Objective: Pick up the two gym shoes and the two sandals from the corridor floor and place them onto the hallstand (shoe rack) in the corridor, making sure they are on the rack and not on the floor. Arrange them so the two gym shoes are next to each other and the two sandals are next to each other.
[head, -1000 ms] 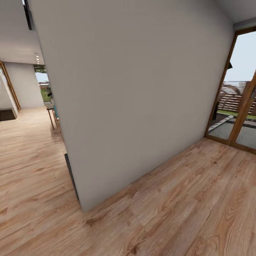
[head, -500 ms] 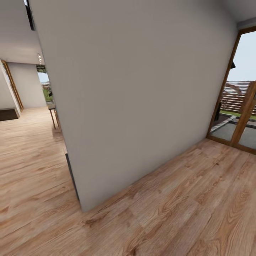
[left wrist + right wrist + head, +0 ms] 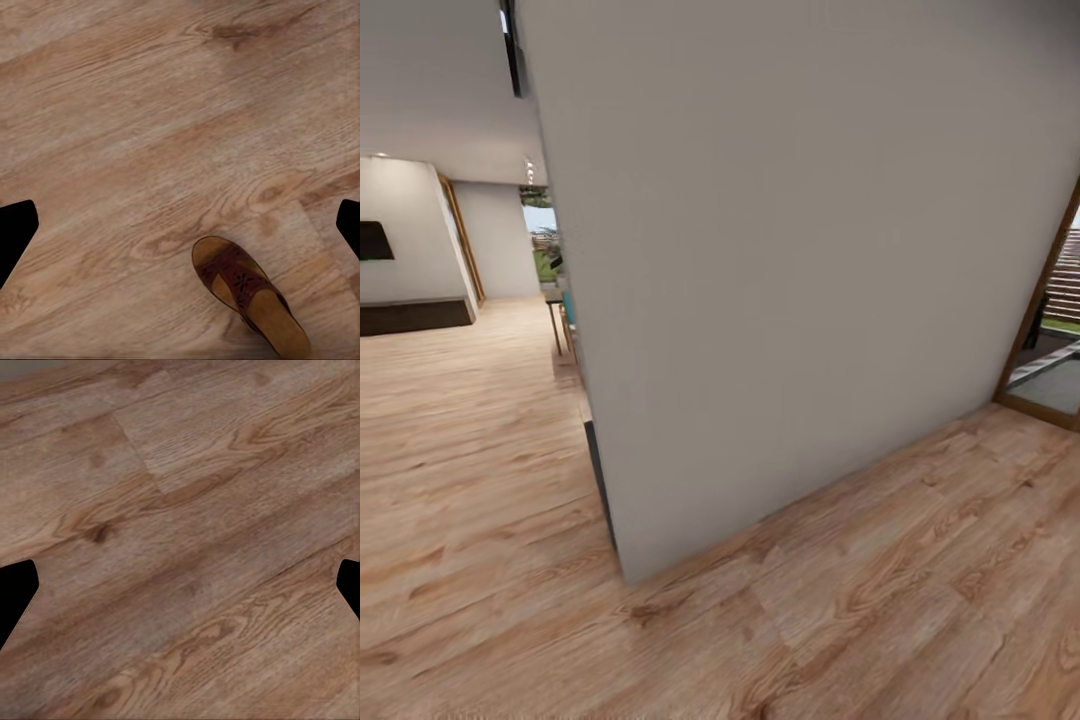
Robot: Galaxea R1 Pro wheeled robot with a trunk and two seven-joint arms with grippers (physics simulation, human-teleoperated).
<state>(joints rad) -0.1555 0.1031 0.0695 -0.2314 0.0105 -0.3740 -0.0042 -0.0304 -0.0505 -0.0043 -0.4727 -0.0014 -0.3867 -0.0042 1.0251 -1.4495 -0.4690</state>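
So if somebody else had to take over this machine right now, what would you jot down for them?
Left claw: open, holding nothing, above the corridor floor.
Right claw: open, holding nothing, above bare planks.
One sandal lies flat on the floor under the left wrist camera, untouched. The head camera faces a grey wall, with a glass door to the right.
Done: nothing that can be seen.
Left: pick up that sandal, find the other sandal, both gym shoes and the rack, then pair them up on it.
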